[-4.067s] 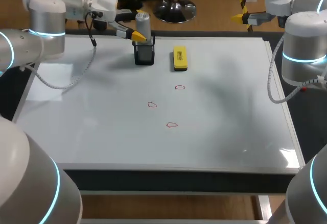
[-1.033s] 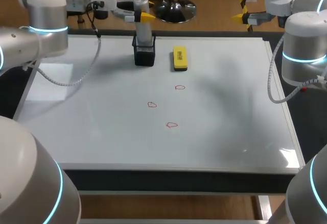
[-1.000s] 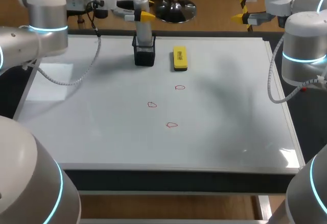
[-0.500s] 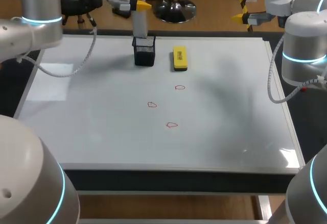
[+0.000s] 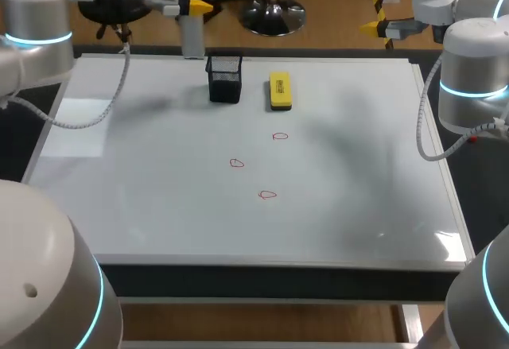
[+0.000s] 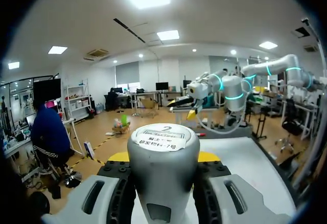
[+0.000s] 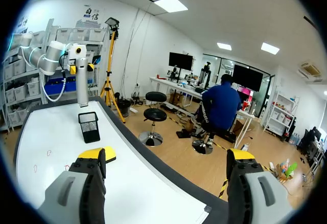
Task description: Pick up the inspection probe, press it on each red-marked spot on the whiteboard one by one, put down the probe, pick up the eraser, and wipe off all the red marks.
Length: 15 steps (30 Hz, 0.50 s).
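The inspection probe [image 5: 192,35] hangs upright in the air, clear of the black mesh holder [image 5: 224,77] and a little to its left, over the far edge of the whiteboard [image 5: 159,206]. Held vertical like this, its lower end is probably ready to press straight down on a mark. The left gripper [image 5: 193,5] is clamped on its upper body, one finger on each side, as the left wrist view confirms. Three red marks [image 5: 236,163] sit untouched near the board's middle, and the eraser [image 5: 279,91] lies just beside the holder, presumably waiting for the wiping step. The right gripper [image 7: 167,157] waits beyond the far right corner, fingers spread wide with nothing between them. Four seconds earlier the probe stood in the holder, not yet gripped. It has since been lifted out and carried leftward, while the marks, eraser and right gripper are unchanged.
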### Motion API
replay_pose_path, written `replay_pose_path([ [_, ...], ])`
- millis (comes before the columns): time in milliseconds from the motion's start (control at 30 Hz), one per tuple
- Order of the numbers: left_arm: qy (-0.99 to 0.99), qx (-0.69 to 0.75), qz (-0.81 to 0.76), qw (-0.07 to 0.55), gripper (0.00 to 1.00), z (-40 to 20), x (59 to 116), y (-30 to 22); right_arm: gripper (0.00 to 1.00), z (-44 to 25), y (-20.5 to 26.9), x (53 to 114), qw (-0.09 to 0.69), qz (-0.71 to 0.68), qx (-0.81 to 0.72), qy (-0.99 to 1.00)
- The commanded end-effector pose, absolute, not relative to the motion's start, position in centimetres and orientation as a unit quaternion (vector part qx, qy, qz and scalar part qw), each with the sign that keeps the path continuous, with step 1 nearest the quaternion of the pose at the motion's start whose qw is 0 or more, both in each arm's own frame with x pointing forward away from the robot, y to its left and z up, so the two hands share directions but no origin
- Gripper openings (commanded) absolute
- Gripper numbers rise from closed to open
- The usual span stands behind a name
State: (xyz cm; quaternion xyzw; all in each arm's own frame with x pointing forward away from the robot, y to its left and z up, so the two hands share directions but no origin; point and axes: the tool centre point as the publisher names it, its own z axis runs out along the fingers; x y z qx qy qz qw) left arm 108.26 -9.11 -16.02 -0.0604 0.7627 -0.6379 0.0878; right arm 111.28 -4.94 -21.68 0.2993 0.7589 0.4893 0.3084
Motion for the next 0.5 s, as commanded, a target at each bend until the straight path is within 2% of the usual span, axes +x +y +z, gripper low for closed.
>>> replay_pose_path([
  [33, 0.759, -0.095, -0.631, 0.128, 0.00, -15.9, 106.1, -7.3, 1.00, -21.7, -5.0, 111.3, 0.308, 0.490, 0.299, 0.759],
  [500, 0.749, -0.156, -0.620, 0.172, 0.00, -17.3, 102.2, -1.6, 1.00, -21.7, -5.0, 111.3, 0.308, 0.490, 0.299, 0.759],
])
